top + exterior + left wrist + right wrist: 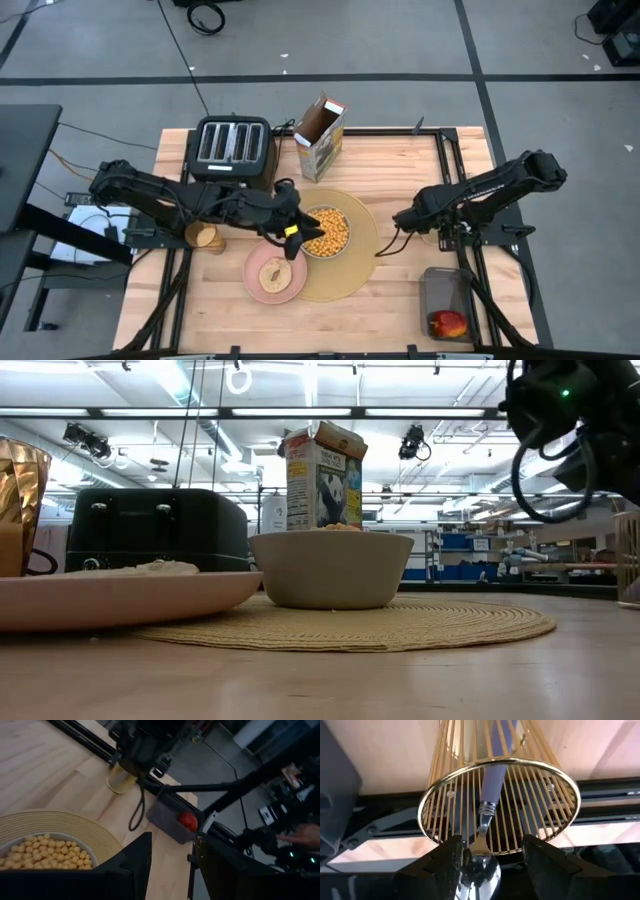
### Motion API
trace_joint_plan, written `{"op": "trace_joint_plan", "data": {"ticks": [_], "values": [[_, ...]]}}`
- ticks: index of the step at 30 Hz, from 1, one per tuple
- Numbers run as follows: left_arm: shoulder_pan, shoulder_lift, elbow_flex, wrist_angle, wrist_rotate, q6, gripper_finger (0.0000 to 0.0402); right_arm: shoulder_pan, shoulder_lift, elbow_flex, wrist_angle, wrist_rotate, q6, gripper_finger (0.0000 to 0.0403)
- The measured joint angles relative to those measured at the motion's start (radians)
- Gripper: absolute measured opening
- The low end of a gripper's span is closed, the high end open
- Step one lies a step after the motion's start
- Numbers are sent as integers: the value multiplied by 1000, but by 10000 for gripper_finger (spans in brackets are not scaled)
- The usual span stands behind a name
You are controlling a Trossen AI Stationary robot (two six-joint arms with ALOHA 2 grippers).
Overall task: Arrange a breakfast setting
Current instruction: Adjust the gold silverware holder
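The pale grey bowl, full of cereal, stands on the round tan placemat. The pink plate carries the round bread piece and overlaps the mat's left edge. The amber cup stands left of the plate. The red apple lies in a dark bin. The metal spoon stands handle-down in a gold wire holder. My left gripper hovers open and empty between plate and bowl. My right gripper is open above the holder, its fingers either side of the spoon's bowl. My right gripper comes from above, pointing down into the holder. The spoon's bowl end lies between its two fingers, close against one finger. I cannot tell whether that finger touches it. The spoon leans in the holder, handle down.
A black toaster and an open cereal box stand at the table's far side. The dark bin sits at the near right corner. Bare wood lies between the mat and the right arm's base.
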Motion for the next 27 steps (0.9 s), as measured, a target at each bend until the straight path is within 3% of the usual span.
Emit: {"op": "trace_joint_plan", "data": {"ticks": [8, 15, 27], "values": [[-7, 0, 0, 0, -87, -46, 157, 73, -22, 44, -6, -12, -27, 212], [-6, 0, 0, 1, -108, -53, 157, 81, -32, -23, -5, -43, -34, 213], [-7, 0, 0, 2, -107, -69, 157, 51, -34, 38, -2, 114, -9, 213]]}}
